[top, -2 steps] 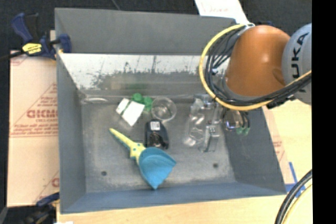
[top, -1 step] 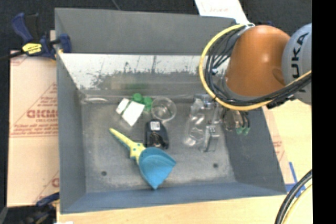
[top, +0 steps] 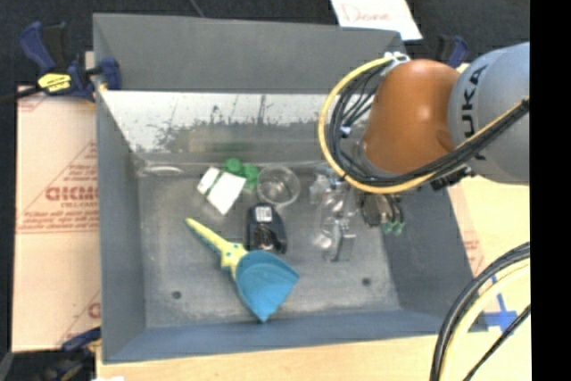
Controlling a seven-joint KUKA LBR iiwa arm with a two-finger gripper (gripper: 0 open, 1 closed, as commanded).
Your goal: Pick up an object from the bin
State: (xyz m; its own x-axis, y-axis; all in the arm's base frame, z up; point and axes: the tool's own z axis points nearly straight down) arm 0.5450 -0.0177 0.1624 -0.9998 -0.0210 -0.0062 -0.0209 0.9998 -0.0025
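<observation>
Camera view: the gripper (top: pixel 335 227) hangs low over the floor of the bin (top: pixel 120 236), right of centre. Whether it is apart or together, I cannot tell. Nearest, at its left, stand a clear cup (top: pixel 277 186) and a small black object (top: pixel 265 232); a blue tool with yellow handle (top: pixel 263 283) lies further left.

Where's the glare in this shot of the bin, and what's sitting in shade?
Camera view: the far wall carries a bright, streaky sheen across its face; the clear cup glints at its rim; the metal end effector shines pale against the grey floor; the near wall lies in duller shade.
</observation>
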